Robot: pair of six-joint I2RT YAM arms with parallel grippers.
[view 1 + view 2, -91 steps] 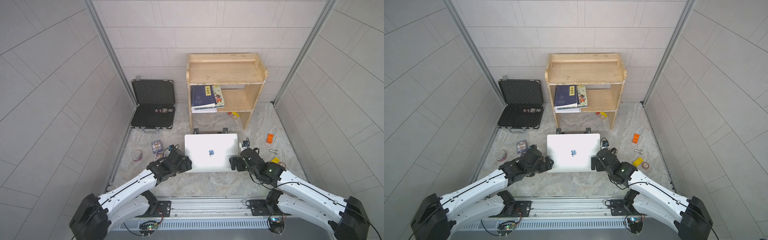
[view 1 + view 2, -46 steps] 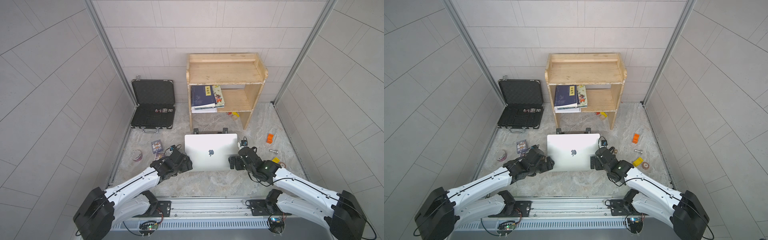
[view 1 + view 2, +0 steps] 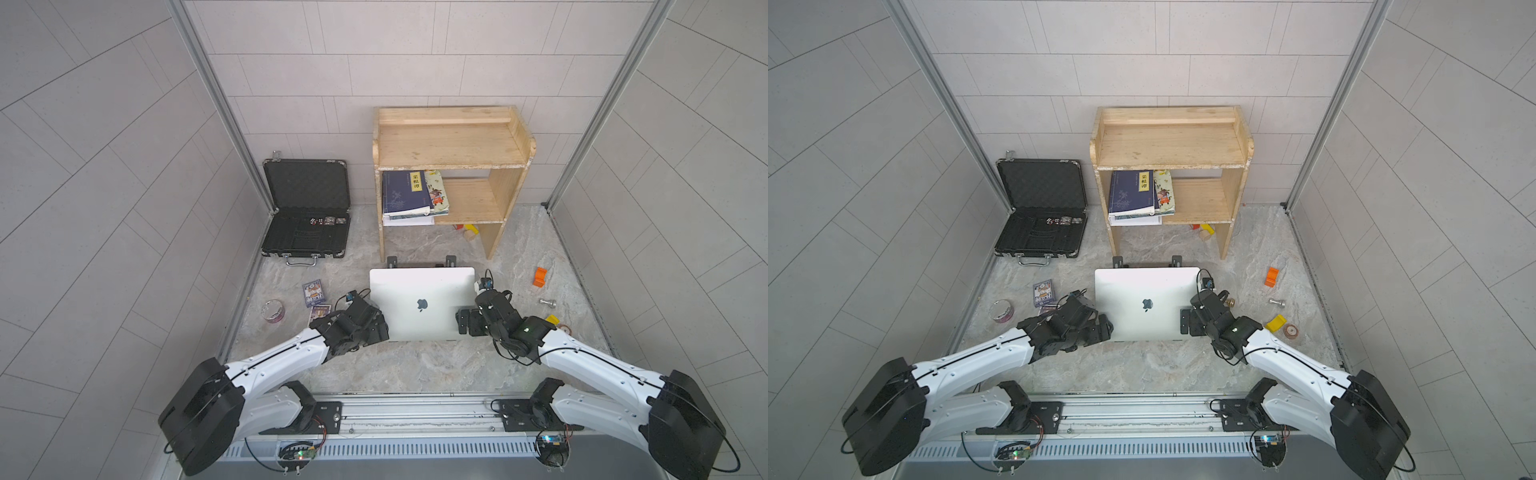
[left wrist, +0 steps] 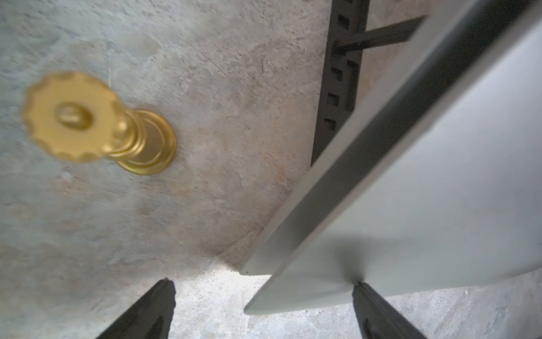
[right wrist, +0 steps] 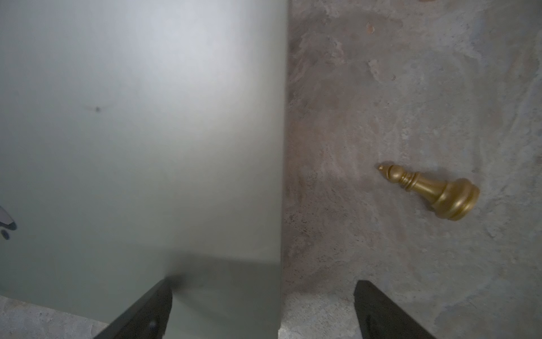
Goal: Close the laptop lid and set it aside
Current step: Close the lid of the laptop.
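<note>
1. So, vs a sec ago: the left arm (image 3: 282, 357) has nudged its wrist in toward the laptop (image 3: 422, 328). The lid (image 3: 1146, 286) looks a touch shorter front-to-back from above, i.e. it has dropped a bit more. The right arm (image 3: 590, 361) has crept in too, and its jaws now sit partly over the lid's right edge.
2. Meaning: closing is nearly done but not finished, I'd say. The left wrist view shows a dark wedge of gap between lid and base (image 4: 261, 261) at the near corner. Setting aside hasn't begun: the laptop sits mid-tabletop (image 3: 415, 374) on the black stand (image 3: 390, 262), in front of the wooden shelf (image 3: 449, 141), w/ an arm at each side.
3. Left arm pose: stretched fwd and low, wrist turned toward the laptop's near-left corner. Left jaws wide, holding nothing. One fingertip (image 4: 369, 296) touches the lid's outer face by its edge; the other (image 4: 158, 299) is over bare tabletop.
4. Right arm pose: roughly a mirror, wrist at the laptop's near-right side. Right jaws wide, empty, straddling the lid's right edge, w/ one fingertip (image 5: 152, 305) over the lid and one (image 5: 378, 305) over tabletop. A gold chess piece (image 5: 431, 190) lies on its side nearby, apart from the laptop.
</note>
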